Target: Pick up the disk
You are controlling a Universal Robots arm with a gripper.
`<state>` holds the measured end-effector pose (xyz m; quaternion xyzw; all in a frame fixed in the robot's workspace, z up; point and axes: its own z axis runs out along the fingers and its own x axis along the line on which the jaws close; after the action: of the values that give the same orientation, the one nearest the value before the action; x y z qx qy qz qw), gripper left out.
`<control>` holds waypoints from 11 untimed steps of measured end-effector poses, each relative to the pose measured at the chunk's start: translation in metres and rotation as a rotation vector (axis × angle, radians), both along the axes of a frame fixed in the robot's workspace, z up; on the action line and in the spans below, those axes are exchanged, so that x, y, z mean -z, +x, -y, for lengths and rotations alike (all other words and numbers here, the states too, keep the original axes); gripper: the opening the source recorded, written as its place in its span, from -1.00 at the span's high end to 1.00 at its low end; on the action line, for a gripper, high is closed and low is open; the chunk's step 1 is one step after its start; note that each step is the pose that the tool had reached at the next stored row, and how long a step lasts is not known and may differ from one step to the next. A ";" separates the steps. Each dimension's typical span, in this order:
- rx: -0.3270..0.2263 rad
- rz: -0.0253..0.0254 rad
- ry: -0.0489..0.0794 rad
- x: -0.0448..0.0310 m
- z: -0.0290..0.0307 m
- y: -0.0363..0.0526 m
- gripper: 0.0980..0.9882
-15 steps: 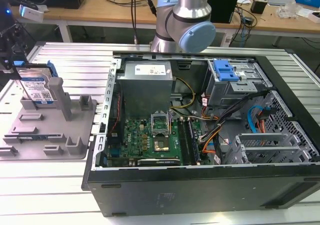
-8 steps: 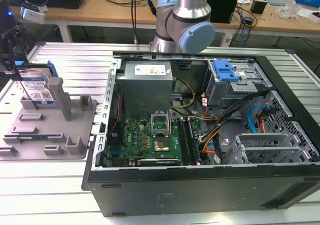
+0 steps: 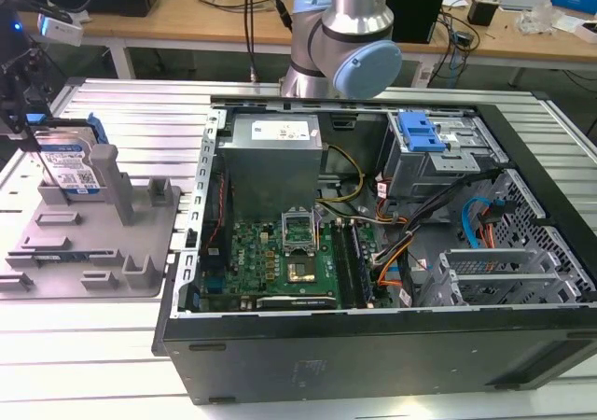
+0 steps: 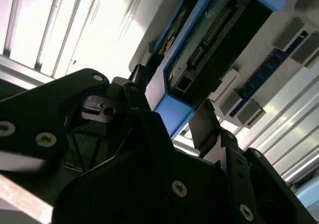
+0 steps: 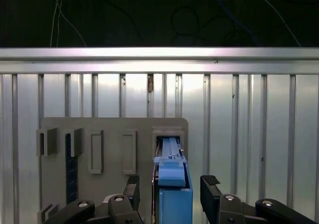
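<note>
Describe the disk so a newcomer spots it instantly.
To the exterior view's left of the open computer case sits a grey holder tray. At its far corner the disk stands on edge, straddled by the gripper. Unlike the tray's grey posts, it is silver with a white-and-blue label and blue trim.

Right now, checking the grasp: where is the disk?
The disk stands upright in the grey holder tray at the exterior view's left, beside the computer case, with the open gripper straddling it.
</note>
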<state>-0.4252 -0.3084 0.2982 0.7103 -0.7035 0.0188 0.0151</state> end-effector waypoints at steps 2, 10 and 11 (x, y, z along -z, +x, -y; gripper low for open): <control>0.000 -0.0001 0.000 0.0001 0.0002 0.0000 -0.09; 0.000 -0.0001 0.000 0.0002 0.0005 0.0000 0.34; 0.000 -0.0001 0.000 0.0003 0.0005 0.0000 0.34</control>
<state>-0.4252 -0.3090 0.2979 0.7103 -0.7035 0.0188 0.0151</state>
